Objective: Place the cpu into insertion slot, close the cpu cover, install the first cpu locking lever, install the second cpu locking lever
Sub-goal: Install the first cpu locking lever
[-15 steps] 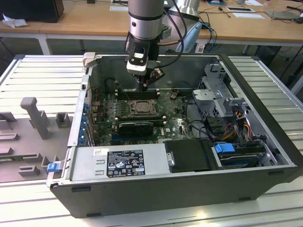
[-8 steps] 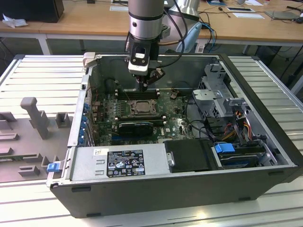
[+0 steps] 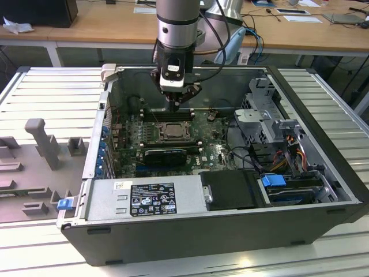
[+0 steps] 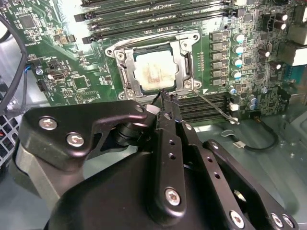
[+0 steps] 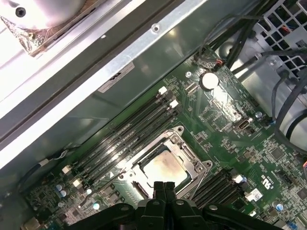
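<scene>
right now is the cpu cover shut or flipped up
Shut: in the second wrist view the cpu cover lies flat, its frame ringing the cpu, whose pale face shows through the window.

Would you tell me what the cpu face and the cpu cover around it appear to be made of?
The cpu face looks like matte metal: it is pale silver-beige with a dull, slightly smudged sheen. The cpu cover seems to be thin stamped steel or something similar, bright and silvery, catching highlights along its edges. The exact alloy cannot be told.
</scene>
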Tool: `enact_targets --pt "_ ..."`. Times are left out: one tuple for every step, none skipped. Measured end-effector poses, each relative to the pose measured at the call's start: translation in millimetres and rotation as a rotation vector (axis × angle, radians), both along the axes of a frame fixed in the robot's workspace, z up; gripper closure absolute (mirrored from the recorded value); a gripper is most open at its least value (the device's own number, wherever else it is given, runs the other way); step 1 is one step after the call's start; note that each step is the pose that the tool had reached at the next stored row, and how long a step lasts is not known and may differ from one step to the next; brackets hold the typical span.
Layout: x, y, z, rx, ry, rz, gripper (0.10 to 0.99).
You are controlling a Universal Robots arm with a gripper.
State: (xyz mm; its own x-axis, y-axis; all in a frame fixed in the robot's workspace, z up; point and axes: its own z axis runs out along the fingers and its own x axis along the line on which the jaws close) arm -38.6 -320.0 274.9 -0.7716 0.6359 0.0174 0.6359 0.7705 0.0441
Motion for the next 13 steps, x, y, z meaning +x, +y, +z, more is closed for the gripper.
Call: enact_targets --pt "0.0 0.0 0.0 0.0 0.0 0.013 0.98" --pt "0.0 0.0 0.0 0.0 0.0 0.02 0.98" --pt "0.0 0.0 0.0 0.0 0.0001 0.026 0.98" --pt "0.0 0.0 0.0 0.0 0.0 0.03 0.98" --pt "0.0 0.0 0.0 0.0 0.0001 0.034 0.98" --pt "0.0 0.0 0.0 0.0 0.0 0.037 0.98" --pt "0.0 0.0 0.0 0.0 0.0 0.041 0.98" --pt "0.0 0.0 0.0 0.0 0.0 0.047 0.98" --pt "0.0 0.0 0.0 0.0 0.0 0.054 0.98" --pt "0.0 0.0 0.0 0.0 0.0 0.058 0.98" --pt "0.0 0.0 0.0 0.0 0.0 0.066 0.98" --pt "0.0 0.0 0.0 0.0 0.0 0.073 0.98" --pt "0.0 0.0 0.0 0.0 0.0001 0.082 0.98"
